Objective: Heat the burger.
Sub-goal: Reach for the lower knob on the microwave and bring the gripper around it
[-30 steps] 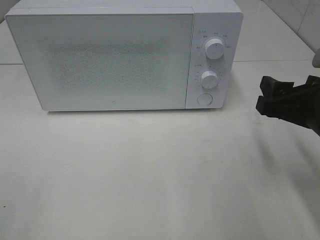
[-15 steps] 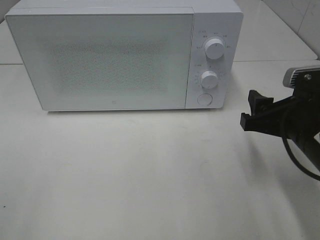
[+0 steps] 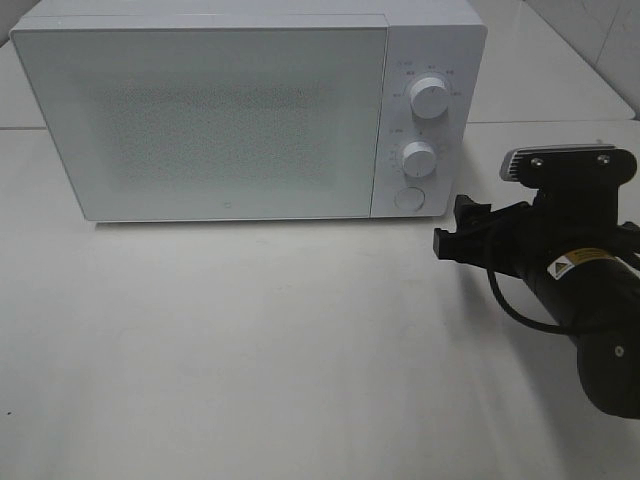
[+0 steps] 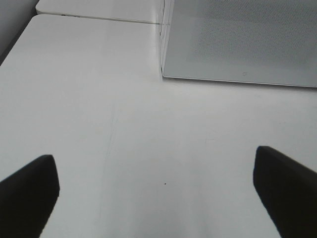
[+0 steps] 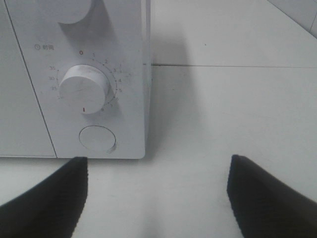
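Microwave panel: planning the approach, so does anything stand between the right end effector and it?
Nothing visible does: only table surface lies between the right end effector and the microwave panel. The burger is not in view.

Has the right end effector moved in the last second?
Yes. The right end effector has shifted left, toward the microwave, its tips now close to the round button.

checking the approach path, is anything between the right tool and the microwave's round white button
Nothing: only bare white tabletop separates the right tool from the round white button, clearest in the exterior high view.
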Robot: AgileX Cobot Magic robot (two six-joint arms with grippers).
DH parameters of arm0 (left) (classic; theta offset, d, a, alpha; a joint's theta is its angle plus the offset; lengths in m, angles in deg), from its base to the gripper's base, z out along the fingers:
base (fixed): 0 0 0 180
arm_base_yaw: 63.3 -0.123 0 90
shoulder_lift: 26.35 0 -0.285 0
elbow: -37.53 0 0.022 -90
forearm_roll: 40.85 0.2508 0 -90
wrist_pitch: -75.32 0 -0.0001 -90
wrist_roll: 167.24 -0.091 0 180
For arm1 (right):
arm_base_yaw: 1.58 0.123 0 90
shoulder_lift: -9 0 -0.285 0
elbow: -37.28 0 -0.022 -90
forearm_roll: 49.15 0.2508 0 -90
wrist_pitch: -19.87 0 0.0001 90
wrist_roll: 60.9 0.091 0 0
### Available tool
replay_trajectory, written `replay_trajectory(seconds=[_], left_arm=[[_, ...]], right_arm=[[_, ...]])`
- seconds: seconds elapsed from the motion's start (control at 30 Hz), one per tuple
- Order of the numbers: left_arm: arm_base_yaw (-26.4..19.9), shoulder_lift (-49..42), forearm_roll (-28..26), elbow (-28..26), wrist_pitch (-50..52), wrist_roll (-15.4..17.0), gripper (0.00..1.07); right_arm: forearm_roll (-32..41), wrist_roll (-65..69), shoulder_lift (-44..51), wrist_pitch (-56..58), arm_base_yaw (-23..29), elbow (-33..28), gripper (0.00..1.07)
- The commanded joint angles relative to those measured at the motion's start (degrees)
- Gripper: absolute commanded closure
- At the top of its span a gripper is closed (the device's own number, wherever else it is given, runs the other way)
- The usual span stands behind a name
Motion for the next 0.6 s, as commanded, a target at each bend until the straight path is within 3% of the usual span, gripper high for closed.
replay_trajectory(seconds=[0.03,0.6], left_arm=[[-0.3,-1.5,-0.4,0.2,0.1,0.2,0.07],[-0.3,-1.5,-0.4,0.2,0.1,0.2,0.07]], right_arm=[[-0.2,0.2,-1.9,-6.9,0.1,2.3,0.31],[0.1,-0.4,-8.7,-6.5,2.6,12.8,0.31]])
